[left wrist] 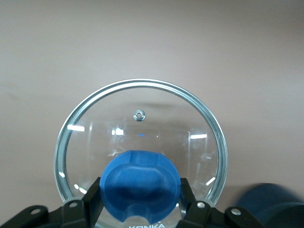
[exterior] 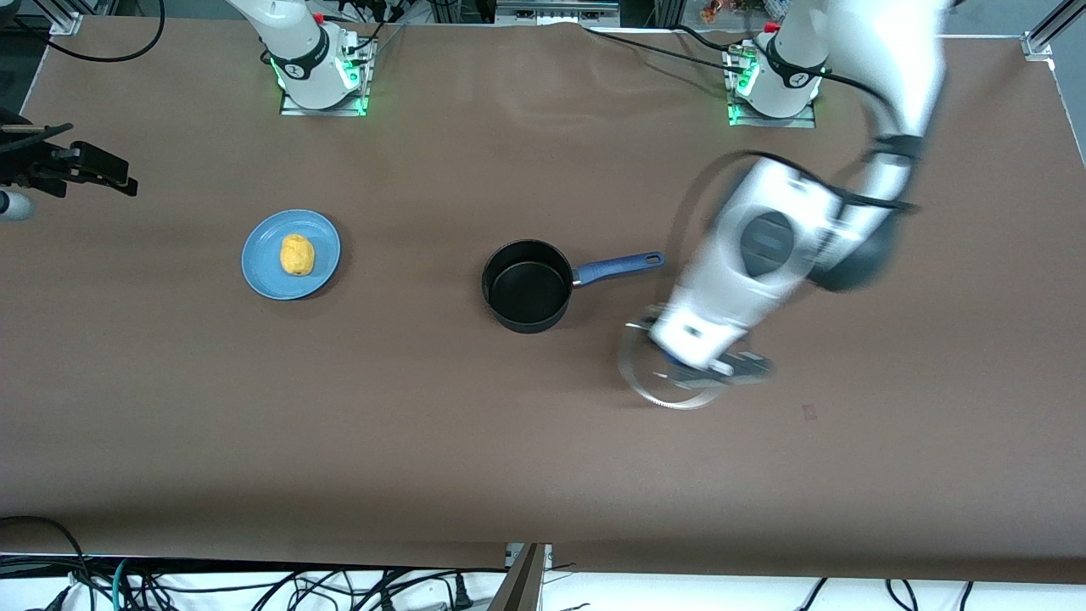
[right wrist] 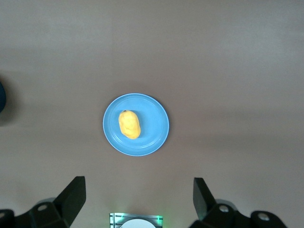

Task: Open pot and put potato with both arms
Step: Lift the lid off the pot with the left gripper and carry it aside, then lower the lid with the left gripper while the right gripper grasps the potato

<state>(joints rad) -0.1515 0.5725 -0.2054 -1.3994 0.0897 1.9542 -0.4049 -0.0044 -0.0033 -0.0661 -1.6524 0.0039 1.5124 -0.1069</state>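
- Left gripper point(left wrist: 140, 209) pinches the blue knob point(left wrist: 141, 184) of the glass lid point(left wrist: 141, 107), held over bare table beside the pot point(exterior: 528, 285); right gripper point(right wrist: 138, 197) hangs spread, high over the potato point(right wrist: 129, 124) on its blue plate point(right wrist: 154, 135)
- Pot stands open and empty; judged next: lid set down, right descends to grasp
- Lid reads "KONKA"

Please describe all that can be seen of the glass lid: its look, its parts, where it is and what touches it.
The glass lid is round and clear, with a shiny metal rim, a small steam hole and a blue knob at its middle. It is off the pot, which stands open. The left gripper is shut on the knob, its fingers on both sides. The lid hangs over bare table, at a spot nearer to the front camera than the pot's blue handle.
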